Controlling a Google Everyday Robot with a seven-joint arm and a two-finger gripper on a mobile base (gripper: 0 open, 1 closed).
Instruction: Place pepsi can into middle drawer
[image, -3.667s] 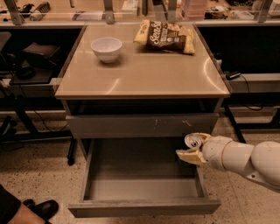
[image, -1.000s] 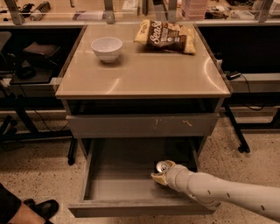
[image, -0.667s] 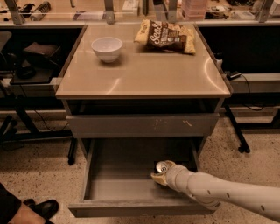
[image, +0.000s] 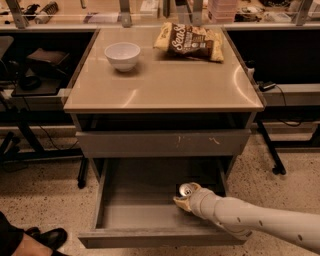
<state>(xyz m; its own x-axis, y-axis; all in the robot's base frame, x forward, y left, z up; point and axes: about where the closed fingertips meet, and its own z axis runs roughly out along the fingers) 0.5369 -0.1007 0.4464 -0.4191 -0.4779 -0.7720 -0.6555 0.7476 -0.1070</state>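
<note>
The pepsi can (image: 186, 189) shows only its silver top and a bit of dark side. It stands upright inside the open middle drawer (image: 135, 210), at the right side of its smooth grey floor. My gripper (image: 183, 198) reaches in from the lower right on a white arm and is opening around the can, with a pale finger (image: 180, 202) along its front. The can's logo is hidden.
Above the open drawer is a closed grey drawer front with pale scratch marks (image: 195, 142). On the tan tabletop (image: 165, 85) stand a white bowl (image: 122, 55) and a chip bag (image: 191, 41). A person's dark shoe (image: 35, 240) is at the lower left.
My gripper carried the can from the drawer's right edge down and left into the drawer. Over the last second it has hardly moved.
</note>
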